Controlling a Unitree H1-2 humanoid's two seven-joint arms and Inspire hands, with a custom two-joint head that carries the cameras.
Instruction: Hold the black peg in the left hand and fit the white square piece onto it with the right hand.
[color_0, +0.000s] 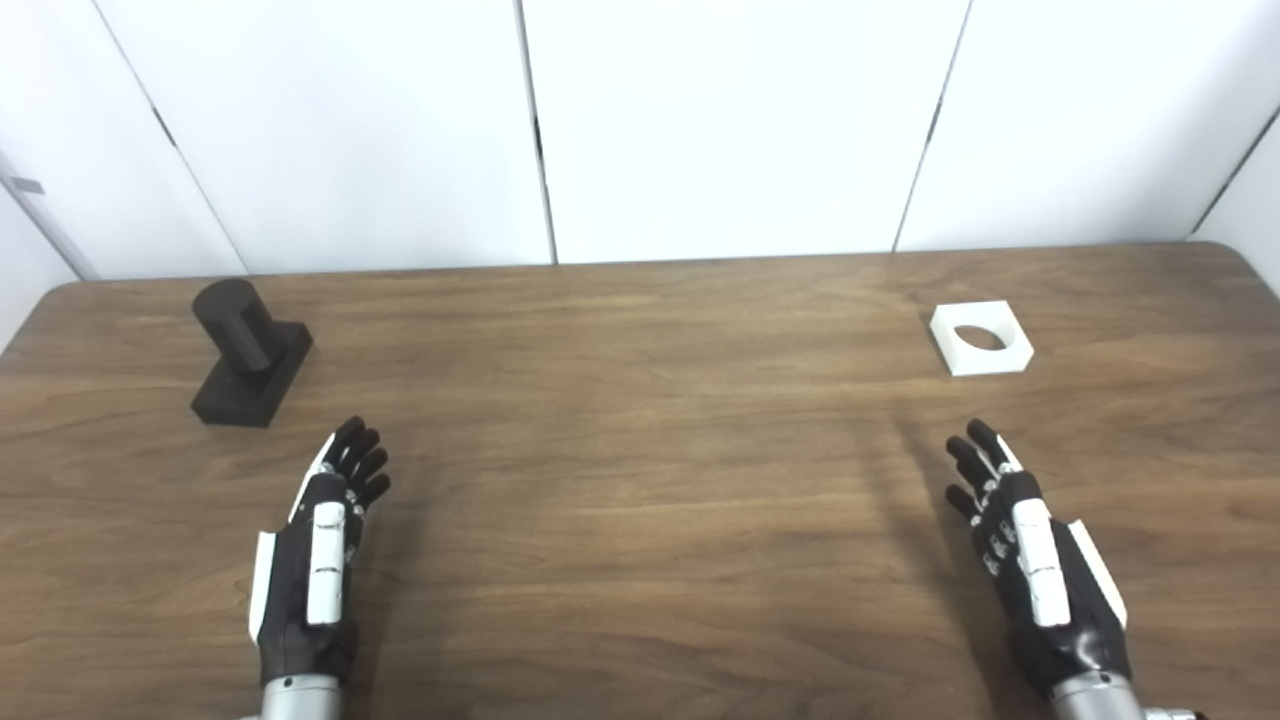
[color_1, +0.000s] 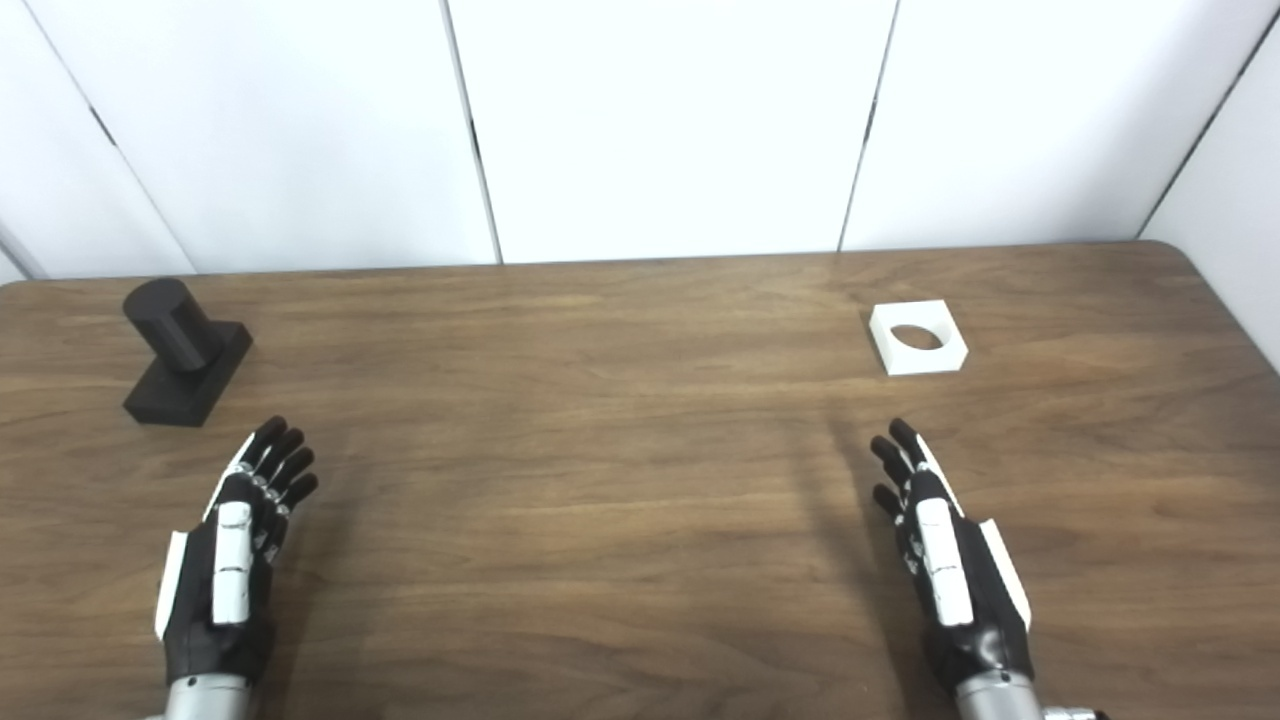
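The black peg, a round post on a flat rectangular base, stands at the far left of the wooden table. At the far right lies the white square piece, flat, with a round hole through it. My left hand hovers open near the front left, below and to the right of the peg, fingers stretched forward and holding nothing. My right hand is open too at the front right, a short way in front of the white piece and apart from it.
White wall panels rise behind the table's far edge. A broad stretch of bare wood lies between the two hands and between the peg and the white piece.
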